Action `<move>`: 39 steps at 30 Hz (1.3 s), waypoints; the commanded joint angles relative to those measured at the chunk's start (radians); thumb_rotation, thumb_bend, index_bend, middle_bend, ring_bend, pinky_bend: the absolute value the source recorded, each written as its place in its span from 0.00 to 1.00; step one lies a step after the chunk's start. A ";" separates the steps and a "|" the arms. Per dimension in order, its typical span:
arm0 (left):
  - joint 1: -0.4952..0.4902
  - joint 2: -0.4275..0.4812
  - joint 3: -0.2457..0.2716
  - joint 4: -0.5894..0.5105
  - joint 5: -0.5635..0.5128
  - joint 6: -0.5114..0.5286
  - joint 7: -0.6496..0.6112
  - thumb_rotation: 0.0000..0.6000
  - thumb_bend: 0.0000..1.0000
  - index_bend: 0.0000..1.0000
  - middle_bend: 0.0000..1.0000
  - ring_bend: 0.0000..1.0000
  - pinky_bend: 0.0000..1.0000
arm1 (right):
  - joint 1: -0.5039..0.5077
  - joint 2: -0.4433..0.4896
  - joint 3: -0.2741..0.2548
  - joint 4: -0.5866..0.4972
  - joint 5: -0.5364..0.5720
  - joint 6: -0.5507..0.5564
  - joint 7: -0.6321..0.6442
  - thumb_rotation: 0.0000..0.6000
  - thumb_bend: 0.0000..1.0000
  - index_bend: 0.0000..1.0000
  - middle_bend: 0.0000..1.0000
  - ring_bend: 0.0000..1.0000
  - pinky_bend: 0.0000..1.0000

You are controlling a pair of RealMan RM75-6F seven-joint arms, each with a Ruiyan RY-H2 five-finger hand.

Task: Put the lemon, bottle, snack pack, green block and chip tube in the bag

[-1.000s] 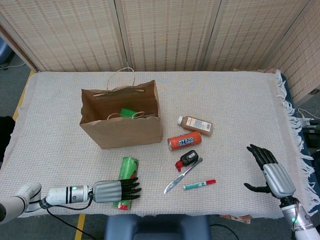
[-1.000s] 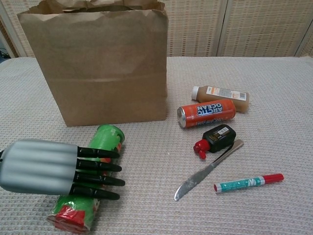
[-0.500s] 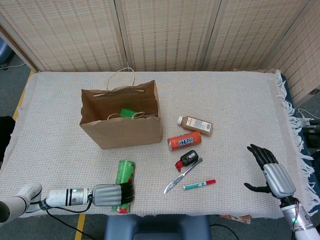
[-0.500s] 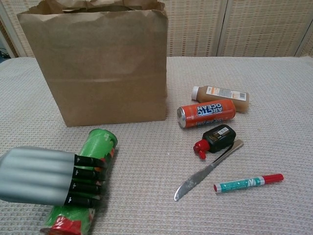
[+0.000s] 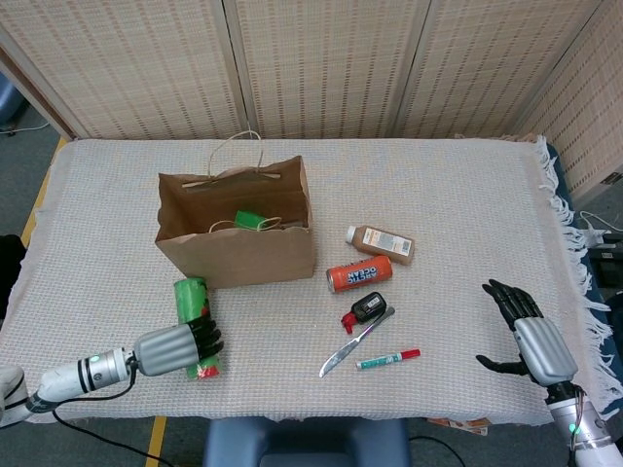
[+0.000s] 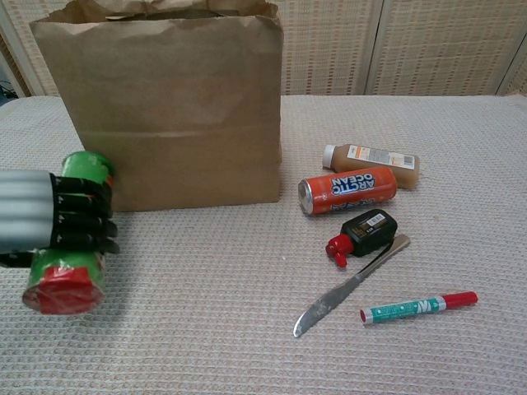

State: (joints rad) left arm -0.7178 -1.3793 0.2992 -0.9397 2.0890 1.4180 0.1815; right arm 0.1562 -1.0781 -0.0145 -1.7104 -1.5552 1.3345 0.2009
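Chip tube (image 6: 67,239) clamped in the left hand (image 6: 51,220), its fingers (image 6: 82,217) wrapped round the tube, just in front of the bag's left end.
Advice: raise the tube above the bag rim before tipping it in. Right hand (image 5: 531,340) idle, fingers apart, over the woven-clothed worktop (image 5: 448,214); wicker screens (image 5: 321,63) behind.

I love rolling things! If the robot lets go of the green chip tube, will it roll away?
Probably a little. The chip tube is round and lies sideways in the left hand, so it could roll. The woven tablecloth looks rough, likely stopping it soon.
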 commanded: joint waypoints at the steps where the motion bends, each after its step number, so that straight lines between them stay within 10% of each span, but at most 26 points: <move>1: 0.075 0.056 -0.049 0.043 -0.111 0.021 -0.023 1.00 0.69 0.74 0.70 0.66 0.74 | -0.001 -0.001 0.000 0.001 -0.001 0.002 0.000 1.00 0.03 0.00 0.00 0.00 0.00; 9: 0.135 0.087 -0.091 0.111 -0.227 -0.034 -0.034 1.00 0.69 0.74 0.71 0.66 0.74 | -0.002 -0.006 0.002 0.001 0.004 0.002 -0.010 1.00 0.03 0.00 0.00 0.00 0.00; 17: 0.189 -0.036 -0.378 0.034 -0.559 0.010 -0.144 1.00 0.69 0.75 0.71 0.67 0.74 | -0.002 -0.010 0.002 0.002 0.004 0.003 -0.020 1.00 0.03 0.00 0.00 0.00 0.00; 29: 0.140 -0.095 -0.804 -0.571 -0.986 0.014 -0.283 1.00 0.69 0.75 0.71 0.67 0.73 | 0.000 -0.005 0.000 0.002 0.000 -0.002 -0.008 1.00 0.03 0.00 0.00 0.00 0.00; 39: 0.069 -0.076 -0.915 -0.852 -1.049 -0.007 -0.237 1.00 0.69 0.75 0.71 0.67 0.73 | 0.002 -0.001 -0.001 0.003 -0.004 -0.003 0.007 1.00 0.03 0.00 0.00 0.00 0.00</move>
State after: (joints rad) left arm -0.6240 -1.4543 -0.5914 -1.7669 1.0506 1.4173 -0.0651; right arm 0.1580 -1.0796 -0.0157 -1.7071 -1.5595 1.3311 0.2076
